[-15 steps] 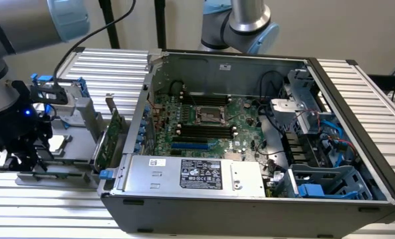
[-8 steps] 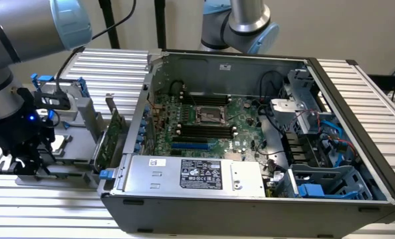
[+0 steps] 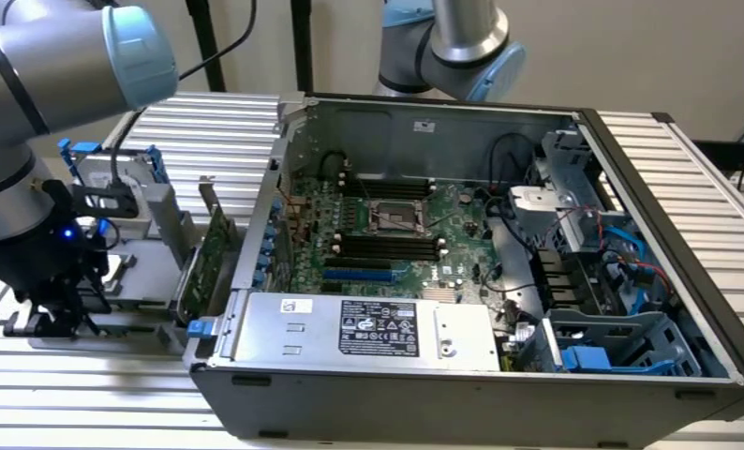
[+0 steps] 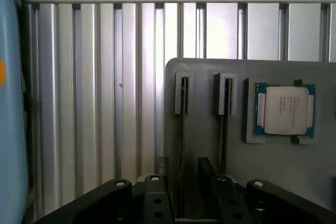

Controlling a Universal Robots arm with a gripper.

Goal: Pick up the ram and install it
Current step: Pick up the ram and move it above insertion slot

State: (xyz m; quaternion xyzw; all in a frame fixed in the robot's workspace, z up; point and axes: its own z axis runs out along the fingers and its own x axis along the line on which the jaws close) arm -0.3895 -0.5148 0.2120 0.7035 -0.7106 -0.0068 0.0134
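End effector (image 4: pixel 188 199) wide open and empty, over the grey holder (image 4: pixel 210 145) on the counter (image 4: pixel 100 103). The ram (image 4: pixel 181 129) looks to stand edge-on in its slot just below, its long axis running between the jaws.

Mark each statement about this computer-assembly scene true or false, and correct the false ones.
1. The computer case lies open, showing its motherboard. True.
2. A processor chip sits in a pocket of the gray holder. True.
3. The gripper reaches inside the computer case. False: it hangs over the gray holder, to the exterior view's left of the case.
4. The gripper is clamped shut. False: its jaws stand open.
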